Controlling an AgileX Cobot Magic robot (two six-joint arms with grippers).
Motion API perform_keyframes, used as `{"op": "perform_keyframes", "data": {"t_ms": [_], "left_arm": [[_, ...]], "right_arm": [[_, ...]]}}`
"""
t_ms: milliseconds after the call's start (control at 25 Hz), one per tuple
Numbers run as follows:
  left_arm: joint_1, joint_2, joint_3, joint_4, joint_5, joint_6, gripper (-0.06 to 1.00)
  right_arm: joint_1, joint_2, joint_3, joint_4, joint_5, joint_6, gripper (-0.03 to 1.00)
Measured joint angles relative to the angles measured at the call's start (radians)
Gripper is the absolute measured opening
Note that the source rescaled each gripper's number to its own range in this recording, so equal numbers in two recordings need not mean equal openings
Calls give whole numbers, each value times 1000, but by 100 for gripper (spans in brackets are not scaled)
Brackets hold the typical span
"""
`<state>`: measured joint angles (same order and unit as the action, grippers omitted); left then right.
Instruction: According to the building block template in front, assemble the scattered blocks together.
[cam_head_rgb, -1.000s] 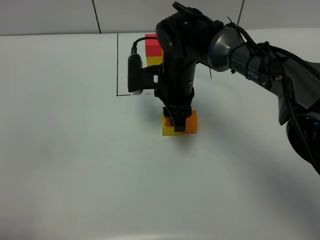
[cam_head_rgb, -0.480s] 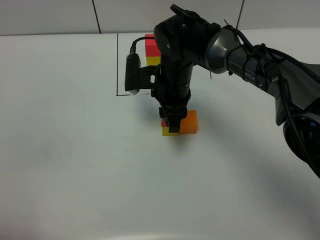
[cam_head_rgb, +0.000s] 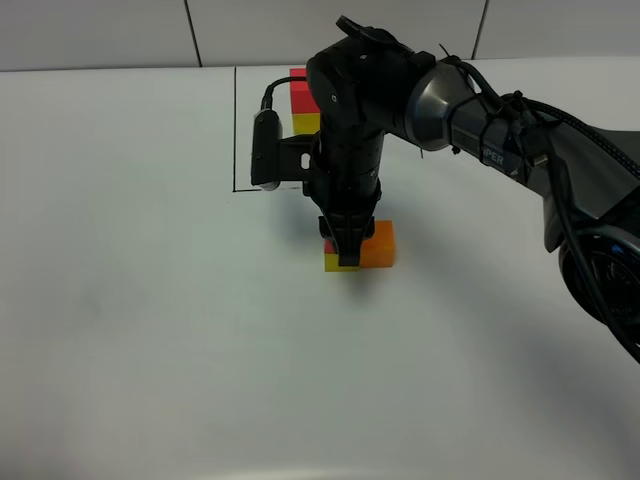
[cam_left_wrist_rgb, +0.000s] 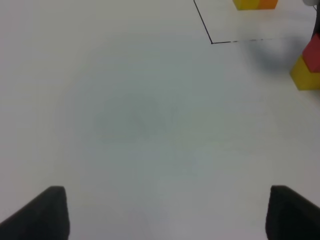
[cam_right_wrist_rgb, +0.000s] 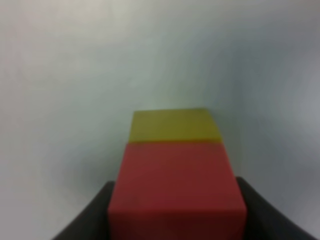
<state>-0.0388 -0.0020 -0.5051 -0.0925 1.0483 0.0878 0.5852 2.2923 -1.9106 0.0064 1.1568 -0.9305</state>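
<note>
The template (cam_head_rgb: 303, 98), a red cube on a yellow one, stands at the back inside a drawn black frame (cam_head_rgb: 234, 130); my right arm hides its orange cube here. It also shows in the left wrist view (cam_left_wrist_rgb: 255, 4). In front, the loose red block (cam_right_wrist_rgb: 177, 185) sits on the yellow block (cam_right_wrist_rgb: 175, 125), with the orange block (cam_head_rgb: 379, 245) touching the yellow block's (cam_head_rgb: 338, 264) right side. My right gripper (cam_head_rgb: 345, 242) points straight down, fingers (cam_right_wrist_rgb: 97, 215) closed against the red block's sides. My left gripper (cam_left_wrist_rgb: 160, 215) is open and empty over bare table, out of the exterior view.
The white table (cam_head_rgb: 150, 330) ends at a tiled wall (cam_head_rgb: 100, 30) at the back. The right arm's dark links (cam_head_rgb: 480, 110) and cables stretch from the right edge across the frame. The stacked blocks show at the left wrist view's edge (cam_left_wrist_rgb: 306, 75).
The right arm has lowered slightly and shifted a little left over the stack, then held still. The red block has shifted a little left with it; the other blocks have not moved.
</note>
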Motion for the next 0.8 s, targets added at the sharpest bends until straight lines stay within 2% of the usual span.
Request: {"op": "perform_keyframes", "data": {"t_ms": [800], "left_arm": [[0,0,0,0,0,0,69]], "right_arm": [[0,16,-10,-6,1,-1,0]]}}
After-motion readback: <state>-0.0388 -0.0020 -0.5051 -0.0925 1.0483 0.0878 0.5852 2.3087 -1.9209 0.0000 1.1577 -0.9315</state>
